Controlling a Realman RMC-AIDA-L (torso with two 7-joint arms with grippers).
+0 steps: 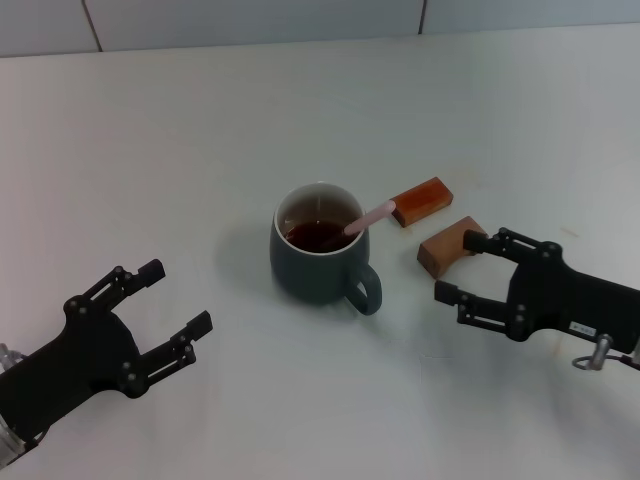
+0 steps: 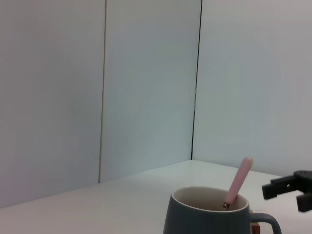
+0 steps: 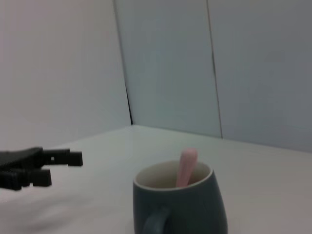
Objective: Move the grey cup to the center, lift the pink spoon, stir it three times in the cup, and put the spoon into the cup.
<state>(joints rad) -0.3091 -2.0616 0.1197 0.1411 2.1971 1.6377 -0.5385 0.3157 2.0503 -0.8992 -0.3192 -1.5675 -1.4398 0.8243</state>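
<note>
The pink spoon leaned inside the grey cup; the left gripper and right gripper sat open, empty, either side.

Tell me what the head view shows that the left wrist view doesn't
Of these two views, only the head view shows the left gripper, open and near the left of the grey cup, the dark liquid inside the cup, and two brown wooden blocks to the cup's right. Of the two, only the left wrist view shows the wall corner behind the table. Both show the cup, the pink spoon leaning in it, and the open right gripper beside it.
</note>
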